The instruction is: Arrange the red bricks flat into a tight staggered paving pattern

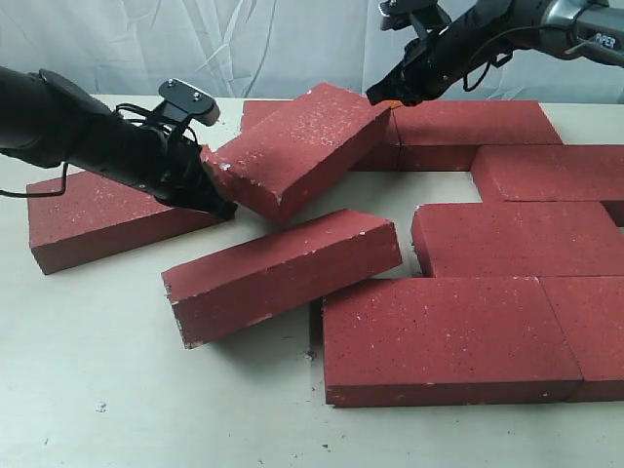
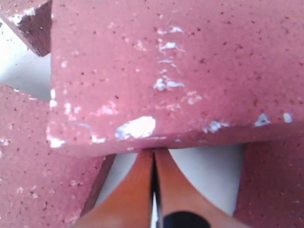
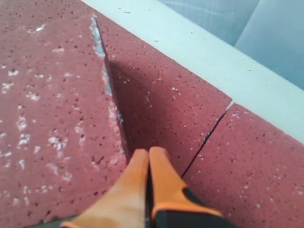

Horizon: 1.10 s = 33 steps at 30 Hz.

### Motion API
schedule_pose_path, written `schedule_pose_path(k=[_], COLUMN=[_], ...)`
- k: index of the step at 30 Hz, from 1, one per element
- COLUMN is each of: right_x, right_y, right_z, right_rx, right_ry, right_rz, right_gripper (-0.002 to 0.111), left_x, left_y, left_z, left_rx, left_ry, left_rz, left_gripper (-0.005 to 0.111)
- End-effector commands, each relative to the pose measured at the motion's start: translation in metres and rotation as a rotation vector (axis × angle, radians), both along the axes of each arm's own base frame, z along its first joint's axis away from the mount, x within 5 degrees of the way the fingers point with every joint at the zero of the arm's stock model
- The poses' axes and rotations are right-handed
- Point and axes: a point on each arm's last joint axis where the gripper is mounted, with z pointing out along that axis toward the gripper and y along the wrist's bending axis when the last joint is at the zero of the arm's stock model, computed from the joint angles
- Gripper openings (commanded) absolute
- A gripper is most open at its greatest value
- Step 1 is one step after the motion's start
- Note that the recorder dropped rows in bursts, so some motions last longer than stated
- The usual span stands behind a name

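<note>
Several red bricks lie on the pale table. One brick is tilted, its far end resting on a back brick. My left gripper is shut, its tips wedged under that brick's raised near-left edge. In the left wrist view the orange fingertips meet under the speckled brick. My right gripper is shut too, pressed against the tilted brick's far end. Its wrist view shows the tips in the seam between the tilted brick and a flat back brick.
A flat brick lies under my left arm. An angled brick sits in the middle, not aligned. Flat bricks form rows at front, right and back right, with a gap between them.
</note>
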Motion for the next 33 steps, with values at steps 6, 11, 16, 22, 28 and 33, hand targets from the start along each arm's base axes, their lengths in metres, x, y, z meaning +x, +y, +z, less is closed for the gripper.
schedule_pose_path(k=[6, 11, 16, 22, 28, 33], right_x=[-0.04, -0.063, -0.097, -0.112, -0.11, -0.117], right_y=[-0.003, -0.009, -0.025, -0.029, -0.034, -0.04], right_z=[0.077, 0.096, 0.091, 0.059, 0.045, 0.054], right_rx=[-0.089, -0.105, -0.161, -0.135, -0.184, -0.235], right_ry=[0.059, 0.137, 0.135, 0.145, 0.115, 0.144], right_rz=[0.165, 0.137, 0.027, -0.033, -0.057, -0.088], right_gripper=[-0.001, -0.001, -0.001, -0.001, -0.001, -0.001], left_x=[0.002, 0.007, 0.003, 0.01, 0.016, 0.014], left_y=[0.001, 0.005, -0.013, -0.01, -0.003, 0.011], left_z=[0.031, 0.033, 0.037, 0.015, 0.013, 0.026], left_rx=[-0.004, 0.031, 0.01, 0.066, 0.107, 0.102], left_ry=[-0.107, -0.162, -0.207, -0.188, -0.221, -0.243], left_rz=[0.015, 0.065, -0.013, 0.025, 0.1, 0.128], left_gripper=[0.0, 0.0, 0.0, 0.0, 0.0, 0.0])
